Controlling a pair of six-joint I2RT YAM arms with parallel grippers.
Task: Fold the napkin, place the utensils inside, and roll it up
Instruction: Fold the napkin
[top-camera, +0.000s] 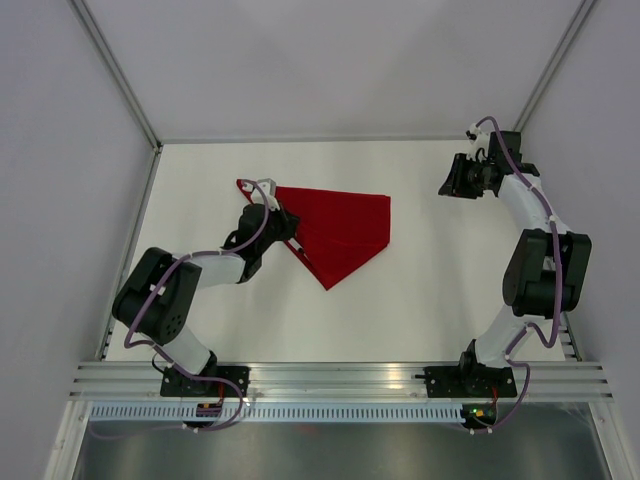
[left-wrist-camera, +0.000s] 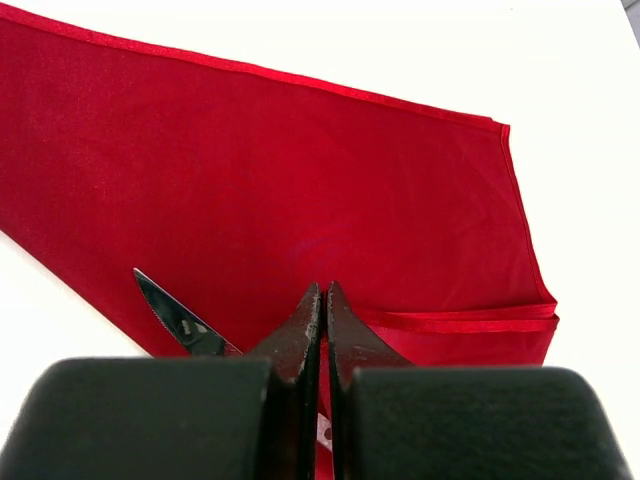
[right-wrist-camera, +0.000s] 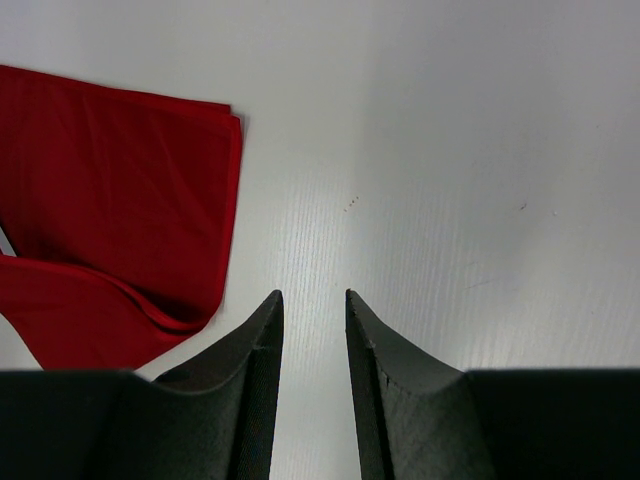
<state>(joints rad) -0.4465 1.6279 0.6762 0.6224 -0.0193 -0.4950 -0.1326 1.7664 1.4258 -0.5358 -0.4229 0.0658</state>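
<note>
Top external view: we record the napkin (top-camera: 340, 228) lying folded into a rough triangle on the white table (top-camera: 430, 300), left of centre. We find the left gripper (top-camera: 283, 228) at its left edge, fingers pressed together; a dark pointed blade tip (left-wrist-camera: 170, 310) shows just beside them. We note the right gripper (top-camera: 452, 180) well apart at the far right, jaws parted, gripping nothing.
</note>
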